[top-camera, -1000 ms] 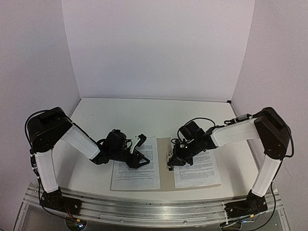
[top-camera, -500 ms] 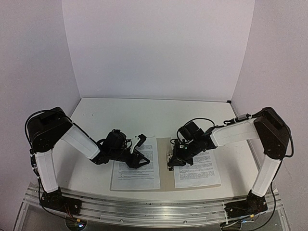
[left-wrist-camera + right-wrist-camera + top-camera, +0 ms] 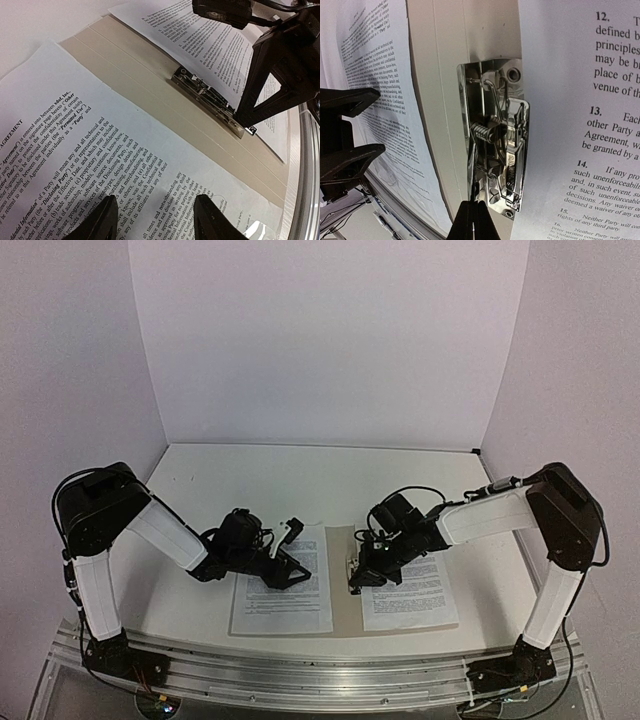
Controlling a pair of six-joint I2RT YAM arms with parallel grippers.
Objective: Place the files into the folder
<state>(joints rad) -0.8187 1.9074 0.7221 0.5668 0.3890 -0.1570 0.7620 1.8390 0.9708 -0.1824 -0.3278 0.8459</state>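
Folder [image 3: 347, 615], seen from above, lies open with left sheet [image 3: 282, 600] and right sheet [image 3: 410, 598] on its covers, spine running 12 to 6. Left wrist view: left gripper [image 3: 157, 220] spread wide over left sheet, metal clip [image 3: 210, 102] at 1 o'clock. Right wrist view: right gripper [image 3: 472, 217] pinched together, clip right at 12 o'clock, nearer this arm.

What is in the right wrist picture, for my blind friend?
A shiny silver metal clip sits on a flat beige card folder, between two white printed paper sheets. The black right gripper, fingers shut, meets the clip's lower end.
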